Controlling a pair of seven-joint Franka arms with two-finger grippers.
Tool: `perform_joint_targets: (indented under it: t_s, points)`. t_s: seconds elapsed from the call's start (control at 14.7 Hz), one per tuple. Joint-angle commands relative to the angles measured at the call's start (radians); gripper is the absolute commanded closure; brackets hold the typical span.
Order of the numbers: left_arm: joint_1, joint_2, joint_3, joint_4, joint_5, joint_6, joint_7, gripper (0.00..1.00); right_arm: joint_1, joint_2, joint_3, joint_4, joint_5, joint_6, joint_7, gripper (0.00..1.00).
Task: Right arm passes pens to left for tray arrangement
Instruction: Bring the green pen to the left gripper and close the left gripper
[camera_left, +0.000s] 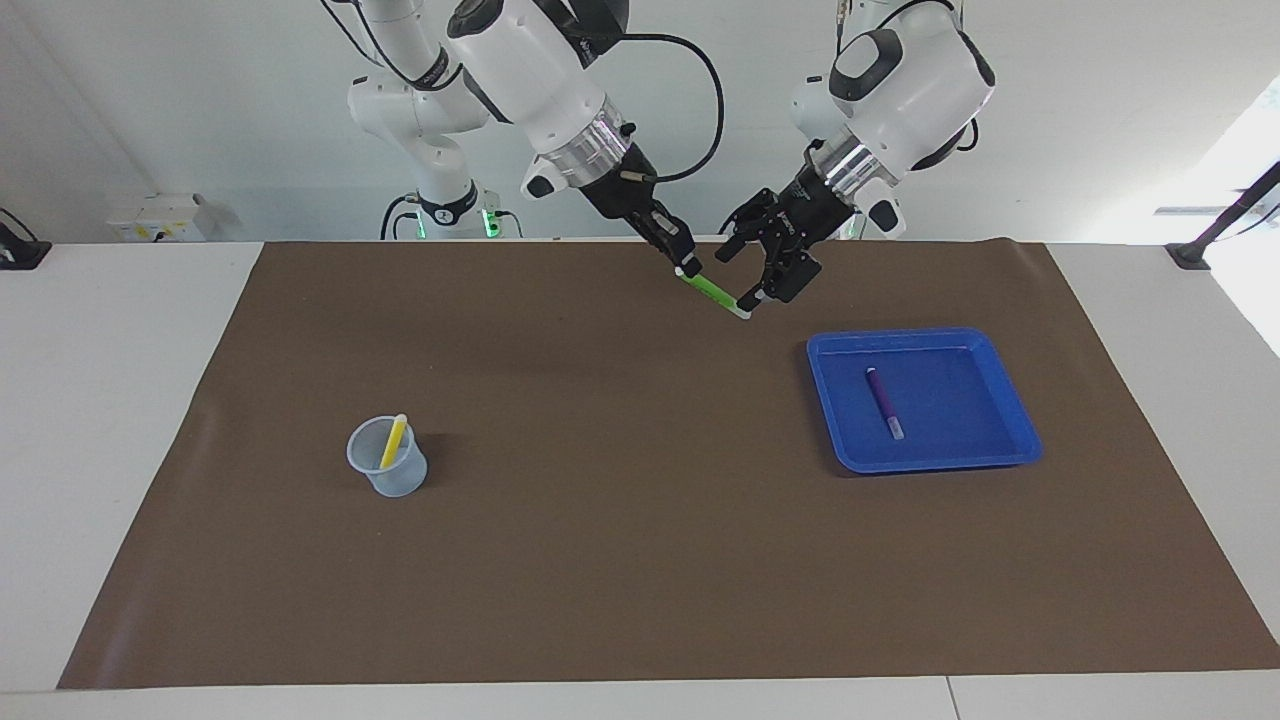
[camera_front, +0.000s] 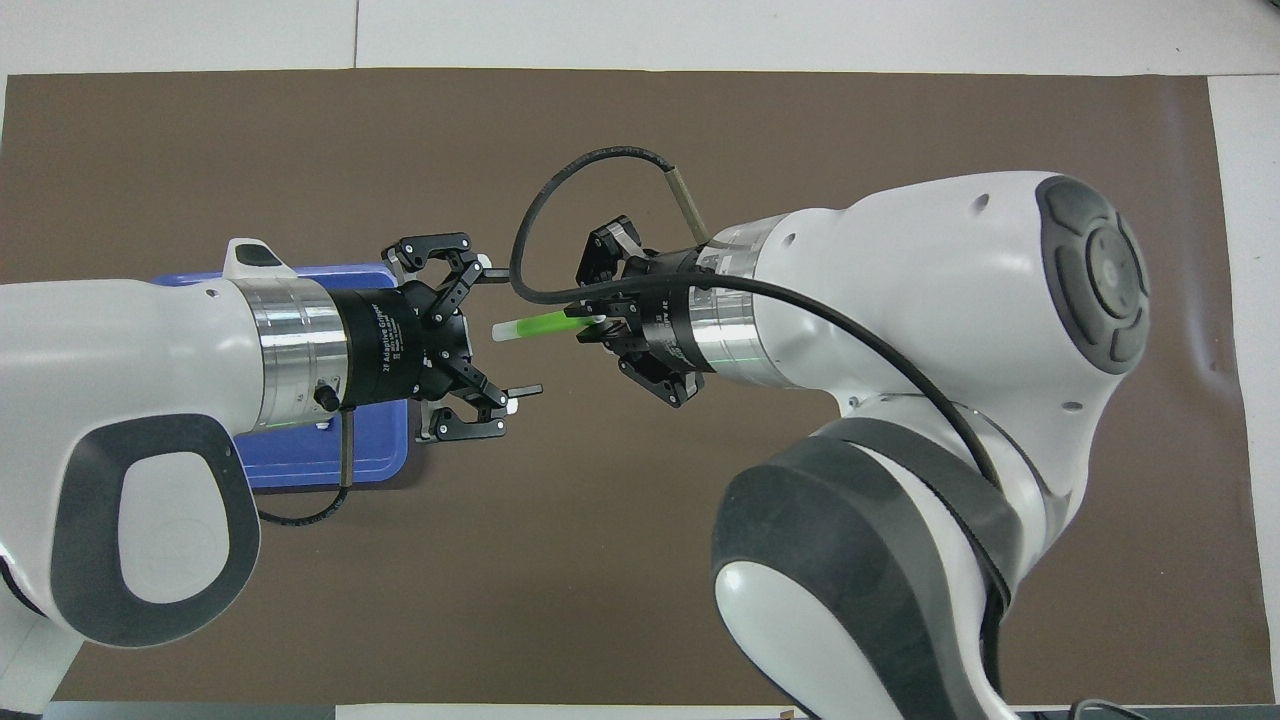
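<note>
Right hand (camera_left: 686, 262) clamped on green pen (camera_left: 715, 293) (left hand (camera_left: 752, 272) wide open)

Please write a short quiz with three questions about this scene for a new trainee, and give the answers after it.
1. True or false: the left gripper has already closed on the green pen.
2. Which pen lies in the blue tray? A yellow, B purple, C green.
3. Where is the yellow pen?

Key
1. False. The left gripper is open with the pen's pale tip between its fingers; the right gripper is shut on the green pen.
2. B, the purple pen.
3. It stands tilted in the clear cup, toward the right arm's end of the table.
</note>
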Motion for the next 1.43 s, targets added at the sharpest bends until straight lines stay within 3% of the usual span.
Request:
perform_joint_targets:
  t_s: [0.0, 0.61, 0.95, 1.09, 1.29, 1.36]
  points:
    - [-0.034, -0.045, 0.012, -0.072, -0.009, 0.068, -0.039, 0.00, -0.004, 0.014, 0.007, 0.018, 0.010, 0.007, 0.015, 1.00]
    - [-0.037, -0.004, 0.006, -0.079, -0.007, 0.223, 0.046, 0.00, -0.002, 0.014, 0.009, 0.017, -0.001, 0.008, 0.014, 1.00]
    - [-0.063, -0.004, 0.004, -0.086, -0.009, 0.229, 0.058, 0.02, -0.002, 0.014, 0.009, 0.015, -0.001, 0.008, 0.011, 1.00]
    - [-0.063, -0.004, 0.004, -0.086, -0.009, 0.228, 0.058, 0.14, -0.002, 0.014, 0.009, 0.017, -0.001, 0.008, 0.011, 1.00]
    - [-0.063, -0.004, 0.006, -0.085, -0.009, 0.219, 0.060, 0.43, -0.002, 0.014, 0.009, 0.017, -0.001, 0.008, 0.009, 1.00]
    - [-0.063, -0.004, 0.006, -0.085, -0.009, 0.217, 0.066, 0.46, -0.002, 0.014, 0.009, 0.017, -0.001, 0.008, 0.009, 1.00]
